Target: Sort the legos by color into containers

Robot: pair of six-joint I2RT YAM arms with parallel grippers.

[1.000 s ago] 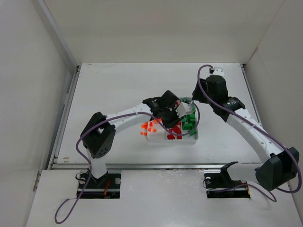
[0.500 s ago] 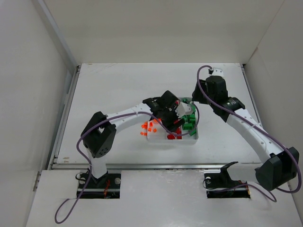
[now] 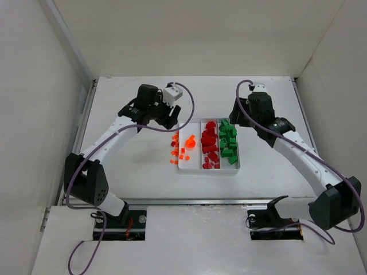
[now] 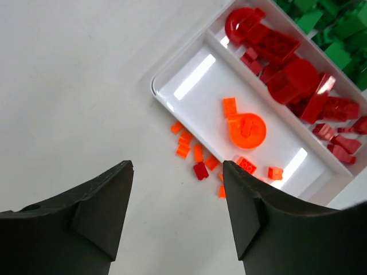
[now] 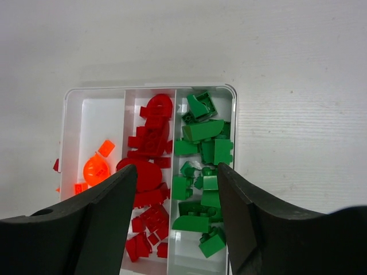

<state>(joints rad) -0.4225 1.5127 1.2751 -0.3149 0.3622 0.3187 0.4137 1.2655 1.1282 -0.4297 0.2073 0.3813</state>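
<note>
The white tray [image 3: 209,168] holds three containers: orange legos [image 3: 190,140] in the left one, red legos [image 3: 209,143] in the middle, green legos [image 3: 228,139] in the right. Several small orange legos [image 3: 176,150] lie loose on the table by the tray's left wall. The left wrist view shows them [image 4: 195,152] with one dark red brick [image 4: 200,171] among them. My left gripper [image 3: 167,121] [image 4: 178,164] hangs open and empty above the table, left of the tray. My right gripper [image 3: 237,117] [image 5: 176,167] hovers open and empty over the tray [image 5: 232,93].
White walls enclose the table on the left, back and right. A metal rail [image 3: 172,200] runs along the near edge. Bare table [image 3: 126,166] lies left of the tray and behind it.
My left arm has swung away from over the tray to the back left, and its gripper has opened. A round orange piece now shows in the left container. The right arm barely moved.
</note>
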